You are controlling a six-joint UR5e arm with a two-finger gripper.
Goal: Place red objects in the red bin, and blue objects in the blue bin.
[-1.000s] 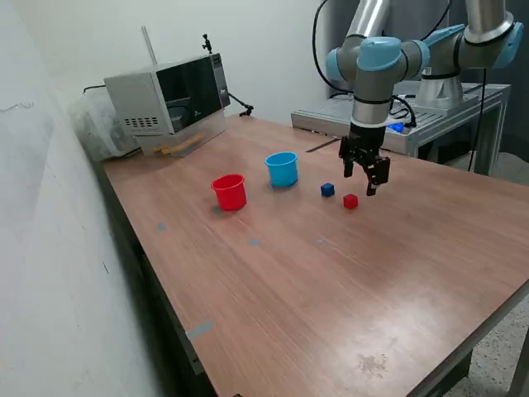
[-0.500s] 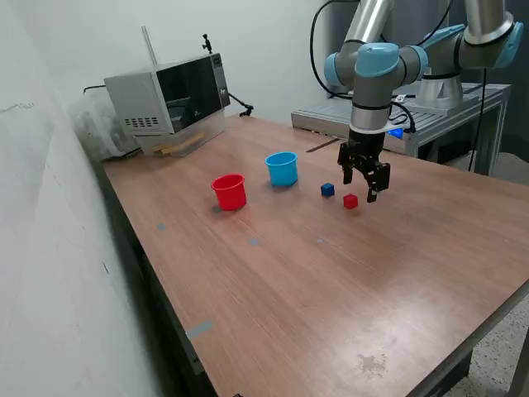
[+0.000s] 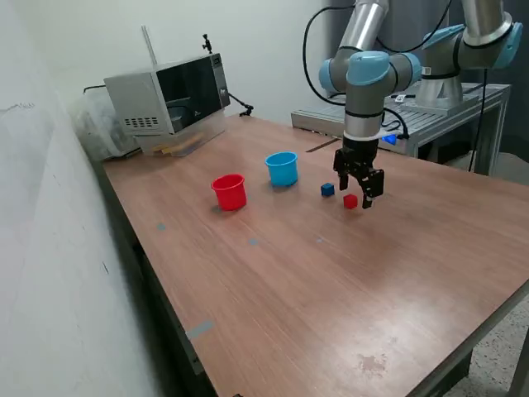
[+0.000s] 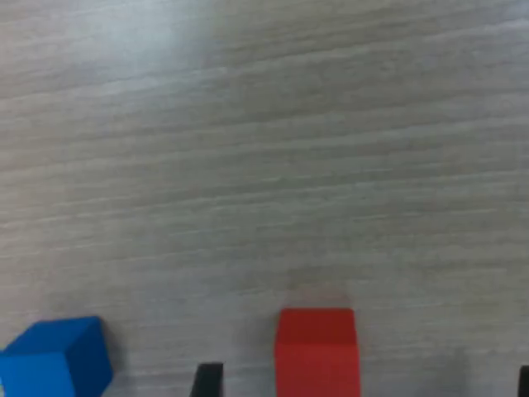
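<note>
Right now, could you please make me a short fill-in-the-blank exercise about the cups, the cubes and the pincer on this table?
1. The cube nearest the pincer is ____ in colour.
2. In the exterior view, the blue cup stands to the ____ of the red cup.
3. The blue cube lies between the blue cup and the ____ cube.
4. The pincer holds ____.

Missing words: red; right; red; nothing
</note>
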